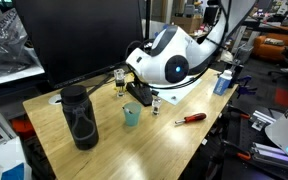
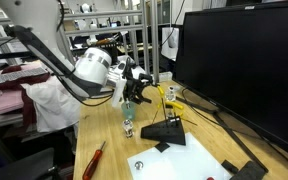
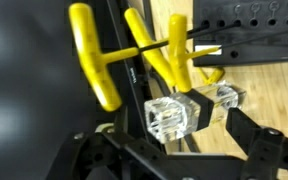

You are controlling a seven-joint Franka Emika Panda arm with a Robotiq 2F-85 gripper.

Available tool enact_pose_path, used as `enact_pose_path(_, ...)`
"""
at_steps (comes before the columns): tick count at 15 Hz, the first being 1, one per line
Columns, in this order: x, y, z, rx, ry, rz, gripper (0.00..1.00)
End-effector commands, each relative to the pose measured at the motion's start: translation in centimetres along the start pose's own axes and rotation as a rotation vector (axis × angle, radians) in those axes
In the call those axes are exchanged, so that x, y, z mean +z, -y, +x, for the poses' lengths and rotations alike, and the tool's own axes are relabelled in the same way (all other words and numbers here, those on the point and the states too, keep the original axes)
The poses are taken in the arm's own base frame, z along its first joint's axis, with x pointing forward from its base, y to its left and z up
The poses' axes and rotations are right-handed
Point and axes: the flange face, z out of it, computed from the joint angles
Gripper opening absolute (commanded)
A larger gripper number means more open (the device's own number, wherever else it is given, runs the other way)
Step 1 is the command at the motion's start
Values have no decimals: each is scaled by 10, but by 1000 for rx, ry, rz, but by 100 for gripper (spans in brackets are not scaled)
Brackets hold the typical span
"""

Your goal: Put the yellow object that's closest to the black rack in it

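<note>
Fingers [image 3: 171, 117] of the gripper [image 3: 197, 107] are reaching in from the bottom of the wrist view, their black pads standing apart with a gap between them; the jaws are released and grasping nothing. The yellow object [image 3: 178, 55] is showing in the upper middle of that view, just above the gap, its lower end coming down close to a clear object, though whether it is touching the object I cannot tell. Two other yellow sticks [image 3: 96, 68] are standing to its left, roughly side by side.

In an exterior view the black rack [image 2: 166, 130] is sitting on the wooden table [image 2: 114, 165] at the centre of the frame, below and right of the gripper, with bits of yellow showing just above it, in front of the dark monitor [image 2: 244, 70].

In an exterior view the white arm [image 1: 169, 62] is leaning in from the upper right over the table. A teal cup [image 1: 131, 115] is standing at centre, a black bottle [image 1: 80, 117] to its left, and a red-handled tool [image 1: 191, 118] is lying to the right.
</note>
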Motion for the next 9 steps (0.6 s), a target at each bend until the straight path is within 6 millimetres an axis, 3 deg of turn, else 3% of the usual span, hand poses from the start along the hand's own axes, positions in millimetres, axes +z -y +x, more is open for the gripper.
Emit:
enact_pose_path(1, -42, -39, -12, 33, 8, -71, 100)
enact_pose_path(4, -62, -62, -19, 51, 6, -114, 100)
enact_pose_path(9, -92, -66, -30, 170, 16, 50, 100)
